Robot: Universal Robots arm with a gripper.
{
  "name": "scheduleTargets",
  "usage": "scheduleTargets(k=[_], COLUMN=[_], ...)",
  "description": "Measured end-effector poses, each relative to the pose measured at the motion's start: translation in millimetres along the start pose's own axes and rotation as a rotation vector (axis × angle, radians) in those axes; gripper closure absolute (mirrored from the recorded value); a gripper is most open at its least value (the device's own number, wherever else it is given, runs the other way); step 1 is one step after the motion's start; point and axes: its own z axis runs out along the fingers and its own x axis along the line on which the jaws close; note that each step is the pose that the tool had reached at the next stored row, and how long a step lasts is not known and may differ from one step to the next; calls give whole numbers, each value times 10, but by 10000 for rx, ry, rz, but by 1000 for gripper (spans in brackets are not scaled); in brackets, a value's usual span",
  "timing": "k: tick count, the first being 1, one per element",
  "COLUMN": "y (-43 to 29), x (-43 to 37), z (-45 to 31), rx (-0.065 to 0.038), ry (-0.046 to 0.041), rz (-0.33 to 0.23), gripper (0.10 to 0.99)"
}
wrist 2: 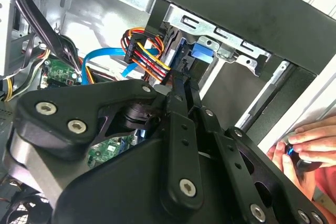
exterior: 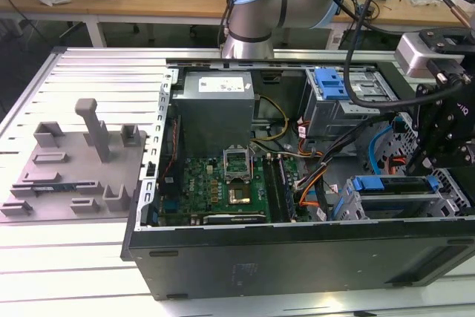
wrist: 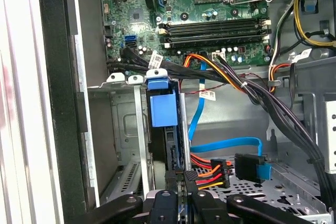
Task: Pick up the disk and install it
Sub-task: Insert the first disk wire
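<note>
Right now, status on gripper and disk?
Gripper shut, right at disk. Disk sits in cage slot, blue tab showing. Cables close beside gripper.

Black metal gripper (wrist 2: pixel 181 83) at the grey sheet-metal drive cage (wrist 2: pixel 231 43)
The gripper, studded with silver screws, is right at the end of the disk (wrist 2: pixel 201 51), whose blue plastic carrier stands in the cage. A bundle of red, orange, yellow and black wires (wrist 2: pixel 149 59) runs just beside it, with a flat blue cable (wrist 2: pixel 102 59) and a green circuit board (wrist 2: pixel 58 72) beyond. A person's hand (wrist 2: pixel 307 145) lies outside the black case wall (wrist 2: pixel 236 3).
</note>
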Motion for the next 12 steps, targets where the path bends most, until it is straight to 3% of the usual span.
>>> scheduleTargets(k=[12], y=[-6], x=[-1], z=[29], rx=[1], ry=[0], rz=[-1], gripper=[918])
